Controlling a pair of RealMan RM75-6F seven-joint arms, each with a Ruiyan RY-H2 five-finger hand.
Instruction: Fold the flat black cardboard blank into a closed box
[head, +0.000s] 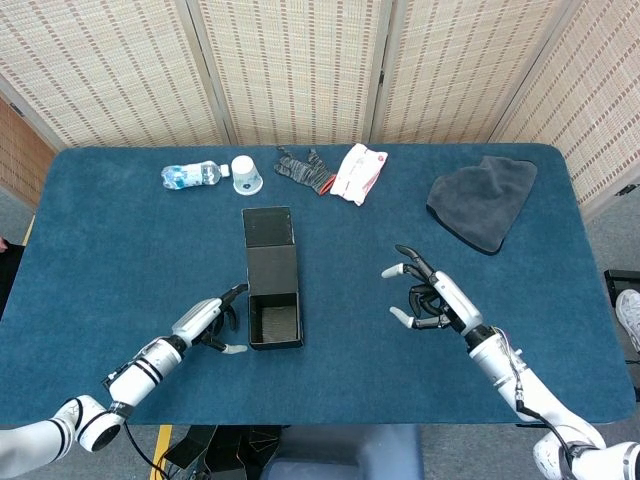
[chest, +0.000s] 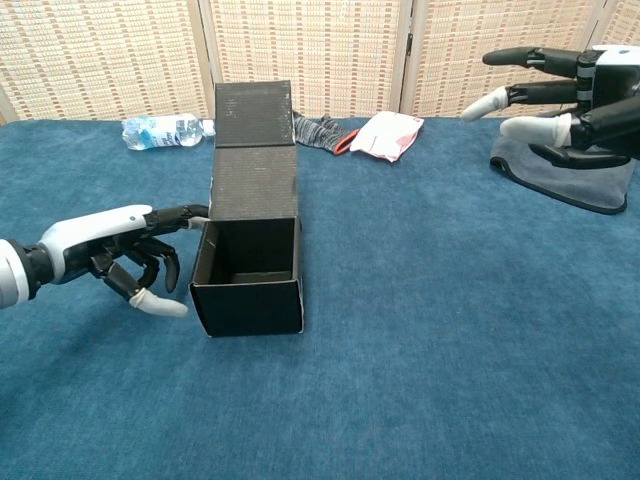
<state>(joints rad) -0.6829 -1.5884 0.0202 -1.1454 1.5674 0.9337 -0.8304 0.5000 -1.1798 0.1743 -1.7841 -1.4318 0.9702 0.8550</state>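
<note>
- Black cardboard box (head: 272, 288) w/ open near end lies mid-table on the blue cloth-covered table (head: 120, 240), long axis running away from robot; far flap (chest: 252, 112) stands up at the back end in chest view.
- Near end of box is open; inside shows dark walls and floor (chest: 247, 262).
- Left hand (head: 208, 324) (white shell, black fingers) low over table just left of box's near corner; fingers apart, loosely curled, holding nothing. One fingertip (chest: 198, 212) reaches the box's left wall near the top edge – touching or just short, can't tell.
- Right hand (head: 432, 298) well right of box, raised off table; fingers spread, slightly bent, nothing in it. In chest view it sits high at the right edge (chest: 570, 95).
- Along far edge: clear plastic water bottle w/ blue label (head: 190, 175) lying on its side, white paper cup (head: 246, 175) just right of it, dark knit glove w/ red trim (head: 306, 169), white-and-pink plastic packet (head: 358, 172) beside the glove.
- Dark grey folded cloth (head: 484, 201) at far right of table, well apart from box.
- Woven beige folding screen (head: 300, 70) behind table.
</note>
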